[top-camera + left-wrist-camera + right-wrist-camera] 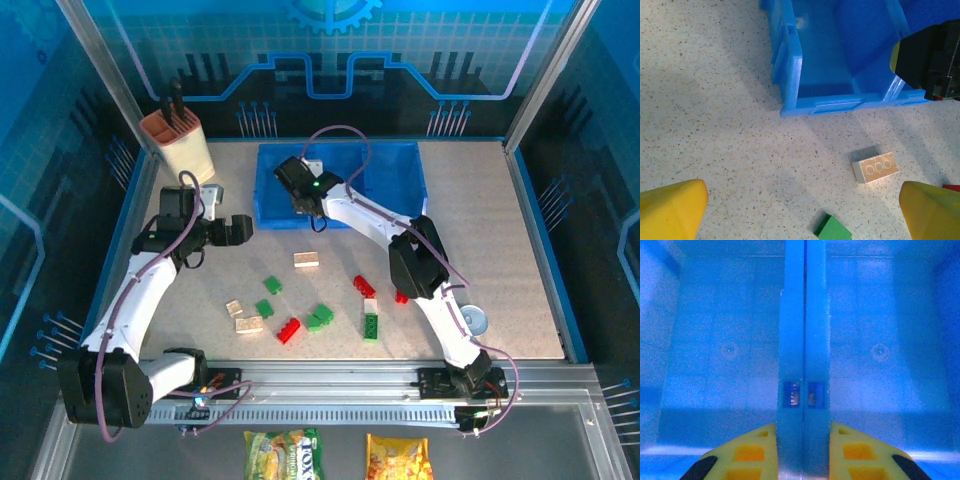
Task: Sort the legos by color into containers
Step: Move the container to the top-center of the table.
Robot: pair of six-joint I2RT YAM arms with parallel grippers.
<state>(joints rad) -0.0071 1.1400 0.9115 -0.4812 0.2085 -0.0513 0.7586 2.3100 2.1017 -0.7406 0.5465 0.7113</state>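
Note:
The containers [392, 180] are a row of joined blue bins at the back of the table, and the two bin floors in the right wrist view are bare. My right gripper [308, 205] [803, 427] is shut on the double wall [803, 340] between two bins, one yellow finger on each side. My left gripper [236, 230] [802, 210] hangs open over the table, left of the bins, holding nothing. Below it lie a cream lego [875, 167] [306, 260] and a green lego [832, 230] [272, 284]. More red [289, 330], green [320, 317] and cream [248, 324] legos are scattered nearer the front.
A beige knife block [178, 140] stands at the back left, close to my left arm. A small round tin [473, 320] sits beside the right arm near the front. Two snack bags [285, 452] lie beyond the front rail. The right arm's black body [930, 60] overhangs the bins' front wall.

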